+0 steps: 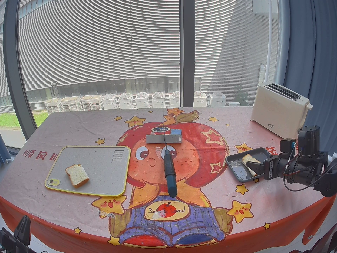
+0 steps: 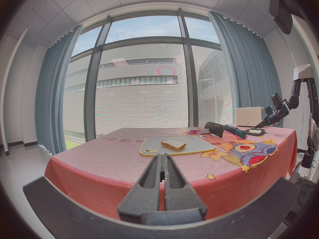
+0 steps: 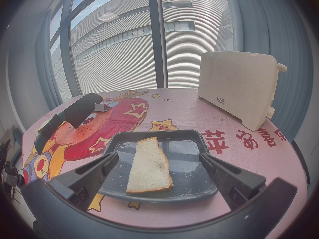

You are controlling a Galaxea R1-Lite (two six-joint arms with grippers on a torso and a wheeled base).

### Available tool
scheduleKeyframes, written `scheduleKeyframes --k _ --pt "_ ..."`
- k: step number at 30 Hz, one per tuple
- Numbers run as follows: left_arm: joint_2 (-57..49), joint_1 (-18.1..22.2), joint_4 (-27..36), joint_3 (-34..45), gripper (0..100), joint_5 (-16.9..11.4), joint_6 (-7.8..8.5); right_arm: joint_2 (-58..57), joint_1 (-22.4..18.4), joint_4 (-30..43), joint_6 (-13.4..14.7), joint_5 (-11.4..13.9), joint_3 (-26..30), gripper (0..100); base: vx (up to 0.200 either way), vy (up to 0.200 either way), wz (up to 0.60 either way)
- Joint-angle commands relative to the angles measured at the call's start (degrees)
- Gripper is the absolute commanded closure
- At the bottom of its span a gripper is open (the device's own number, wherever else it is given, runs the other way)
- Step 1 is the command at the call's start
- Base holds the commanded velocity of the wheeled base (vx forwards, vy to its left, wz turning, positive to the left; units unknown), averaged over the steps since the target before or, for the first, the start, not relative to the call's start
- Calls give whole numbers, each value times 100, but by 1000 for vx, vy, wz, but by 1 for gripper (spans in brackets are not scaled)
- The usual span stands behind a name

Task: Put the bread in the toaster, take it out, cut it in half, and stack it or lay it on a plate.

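One half slice of bread (image 1: pixel 77 175) (image 2: pixel 173 145) lies on the grey cutting board (image 1: pixel 101 159) (image 2: pixel 196 144) at the table's left. The other half slice (image 1: pixel 250 160) (image 3: pixel 148 165) lies on the dark grey plate (image 1: pixel 236 166) (image 3: pixel 186 183) at the right. My right gripper (image 1: pixel 253 166) (image 3: pixel 158 160) is open just above the plate's near edge, its fingers on either side of the bread without touching it. The cream toaster (image 1: pixel 279 108) (image 3: pixel 238 83) stands at the back right. My left gripper (image 2: pixel 162 165) is shut and empty, held off the table's left side.
A knife with a dark blue handle (image 1: pixel 170 174) (image 2: pixel 232 130) lies in the middle of the table, its blade resting in a grey holder (image 1: pixel 164 137). The table has a red cartoon cloth (image 1: pixel 196 201). Windows run behind the table.
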Motion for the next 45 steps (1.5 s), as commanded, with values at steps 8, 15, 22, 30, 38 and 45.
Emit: scheduleKeyframes --k 8,15,22,30,38,45 --pt "-93 0 -2 101 100 5 8 -158 51 8 -36 -17 10 0 0 0 0" --pt "-93 0 -2 101 100 5 0 -343 130 8 -53 -96 54 0 0 0 0" --pt "-93 0 -2 101 100 -13 17 -800 77 8 -27 -96 185 0 0 0 0" --pt "-93 0 -2 101 100 -13 8 -1037 95 8 -45 -166 352 0 0 0 0" --pt "-93 0 -11 101 100 -13 8 -1151 -476 -1 -45 -166 519 0 0 0 0" --pt "-93 0 -2 101 100 -13 17 -1345 -1241 -88 -115 -166 519 0 0 0 0"
